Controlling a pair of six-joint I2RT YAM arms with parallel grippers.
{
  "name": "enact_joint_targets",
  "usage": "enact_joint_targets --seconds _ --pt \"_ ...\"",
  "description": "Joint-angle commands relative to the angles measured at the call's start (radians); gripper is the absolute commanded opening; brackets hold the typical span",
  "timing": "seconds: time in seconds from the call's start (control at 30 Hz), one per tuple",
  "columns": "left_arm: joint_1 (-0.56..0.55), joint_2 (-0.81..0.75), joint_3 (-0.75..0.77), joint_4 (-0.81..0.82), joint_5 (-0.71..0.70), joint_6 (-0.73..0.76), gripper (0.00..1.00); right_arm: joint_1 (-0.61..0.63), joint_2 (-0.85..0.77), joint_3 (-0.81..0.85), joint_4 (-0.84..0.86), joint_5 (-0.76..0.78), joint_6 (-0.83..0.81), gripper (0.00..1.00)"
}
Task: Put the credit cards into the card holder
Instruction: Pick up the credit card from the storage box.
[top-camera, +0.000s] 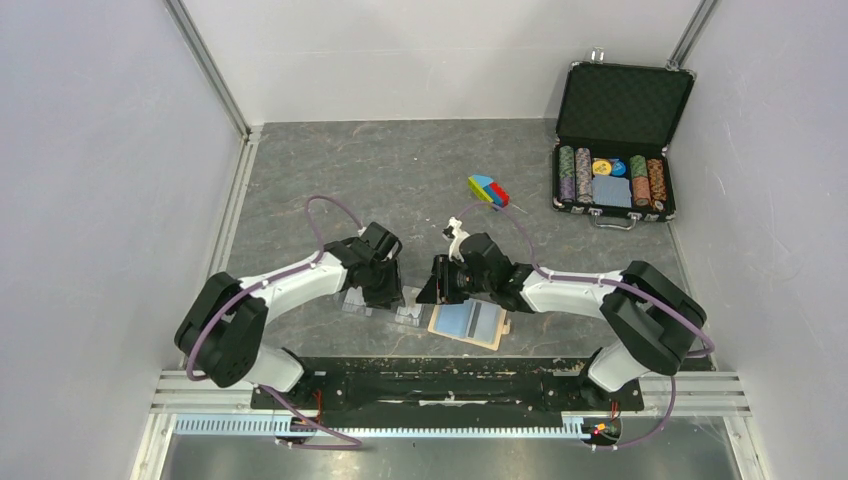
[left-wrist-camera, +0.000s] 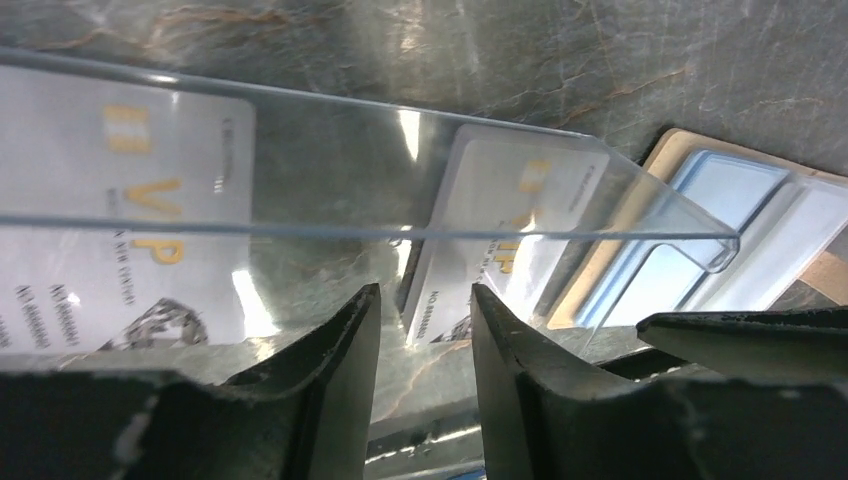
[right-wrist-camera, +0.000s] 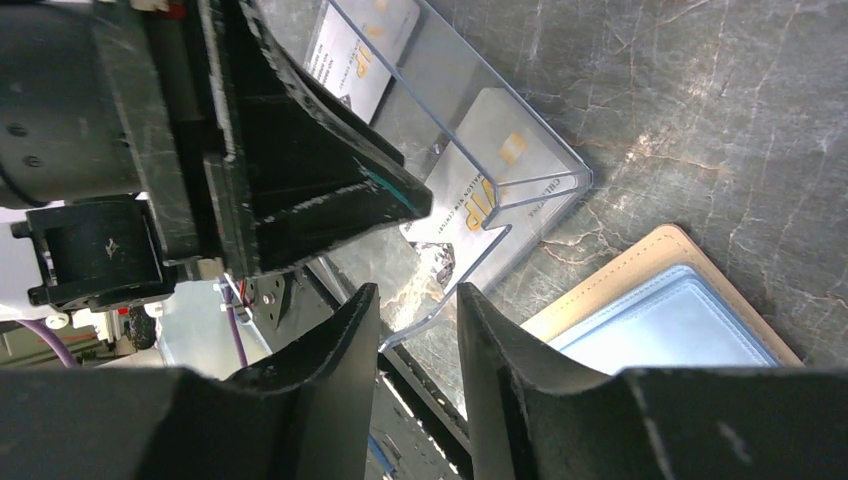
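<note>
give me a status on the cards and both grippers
Left gripper open, empty, by the clear stand. Right gripper at the stand's edge, grip unclear. Credit cards behind the stand's clear wall, card holder open beside it.

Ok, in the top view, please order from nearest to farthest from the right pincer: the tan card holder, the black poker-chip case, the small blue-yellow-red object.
From the right pincer:
1. Tan leather-like folding card holder, just beside it, toward the arm bases.
2. Small blue, yellow and red object, beyond it, mid-table.
3. Open black poker-chip case, far back right.
</note>
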Motion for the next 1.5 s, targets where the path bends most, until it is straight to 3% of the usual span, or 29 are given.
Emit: enact_joint_targets --seconds 0.0,0.4,0.57,0.7,0.97,1.27,1.47 --pt "-0.002 -0.043 0.036 -0.072 -0.088 0.003 0.45 0.0 0.023 0.001 0.041 -0.015 0.007 0.36" --pt "-0.07 0.074 0.093 -0.043 -0.061 0.033 0.39 0.001 0.008 -0.032 0.008 0.007 -0.004 0.27" --pt "-0.098 0.108 0.118 -0.067 -0.104 0.03 0.22 0.001 -0.021 -0.041 -0.026 0.031 -0.018 0.25" --pt "-0.12 0.116 0.134 -0.108 -0.167 0.028 0.17 0.001 -0.036 -0.043 -0.054 0.044 -0.027 0.23" --pt "-0.178 0.163 0.186 -0.159 -0.226 0.035 0.21 0.008 0.003 -0.063 -0.015 0.032 -0.014 0.22" --pt "-0.257 0.231 0.282 -0.247 -0.32 0.036 0.03 0.013 0.013 -0.066 -0.011 0.032 -0.016 0.2" --pt "-0.264 0.19 0.282 -0.205 -0.282 0.032 0.02 0.013 0.011 -0.071 -0.01 0.032 -0.016 0.19"
